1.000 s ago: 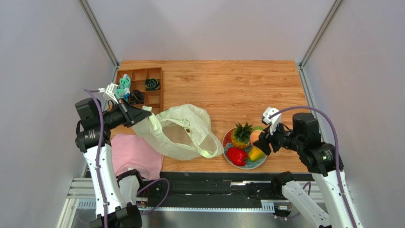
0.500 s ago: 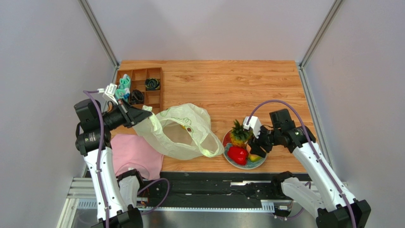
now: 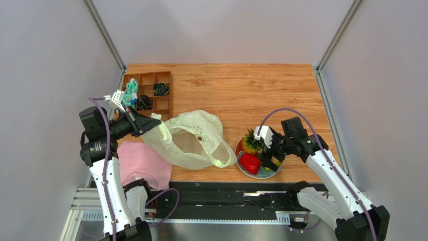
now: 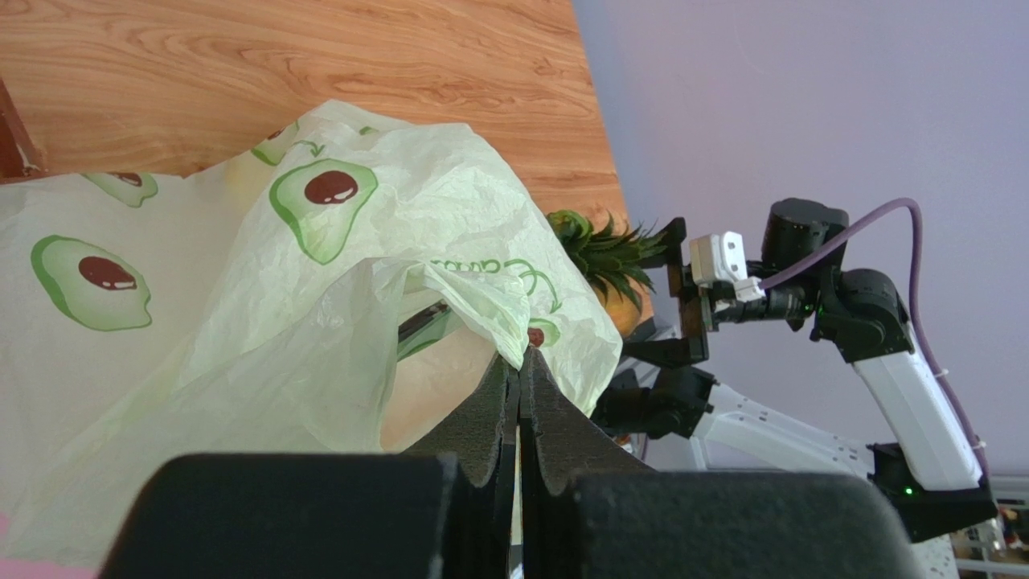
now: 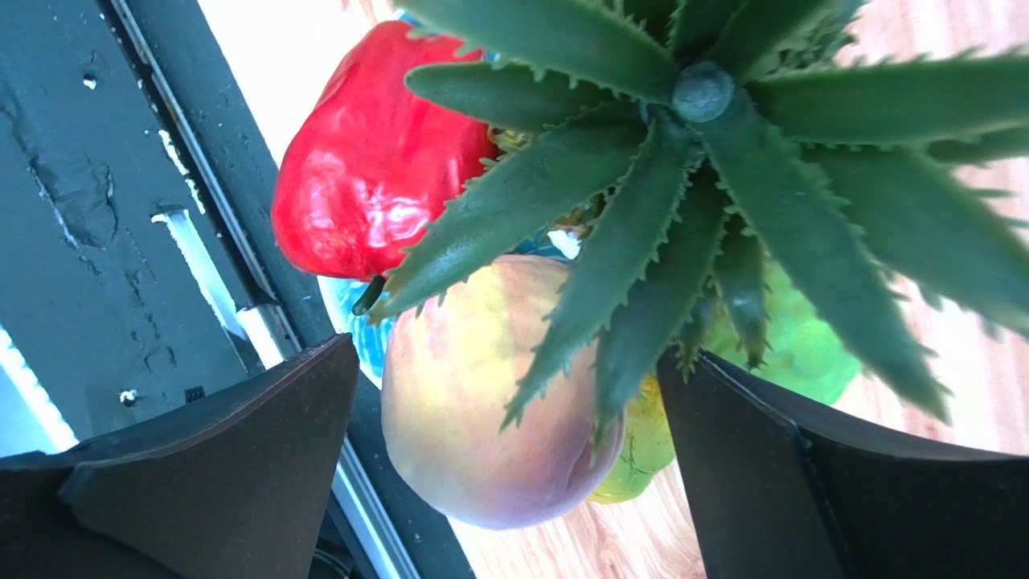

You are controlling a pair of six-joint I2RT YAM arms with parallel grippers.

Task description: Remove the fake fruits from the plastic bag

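One second earlier the right gripper [image 3: 270, 156] was raised beside the plate [image 3: 259, 176], its jaws apparently part-closed on the peach [image 5: 483, 398]; it had since come down over the plate and its jaws had spread wide, standing either side of the peach without pressing it. That read as a release: the peach lay against the pineapple [image 3: 254, 141] and the red pepper [image 3: 249, 163], with a green ball [image 5: 809, 350] behind, so several fruits were already out. The left gripper [image 4: 519, 376] had not moved, its jaws pressed together on a fold of the bag [image 3: 193, 140], holding the mouth up and open toward the plate. The bag sagged slack on the table [image 3: 241, 90]; whether any fruit was left inside could not be told. The table was pale wood grain, with a pink cloth [image 3: 143, 161] at its near left edge and a wooden divided tray [image 3: 171, 98] at the far left, all boxed in by plain grey walls [image 3: 226, 30]
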